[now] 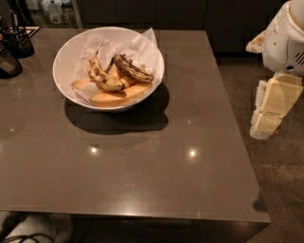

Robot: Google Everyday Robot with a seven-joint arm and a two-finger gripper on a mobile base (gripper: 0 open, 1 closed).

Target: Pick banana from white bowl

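The white bowl, lined with crumpled white paper, stands at the back left of the brown table. The dark brown-black banana lies in it toward the right, resting on a yellower spotted banana and pale orange fruit pieces. My gripper, cream-coloured on a white arm, hangs off the table's right edge over the floor. It is well to the right of the bowl and holds nothing that I can see.
A black utensil holder and a dark object stand at the table's far left corner. Bottles stand behind the table. The table's right edge lies between the gripper and the bowl.
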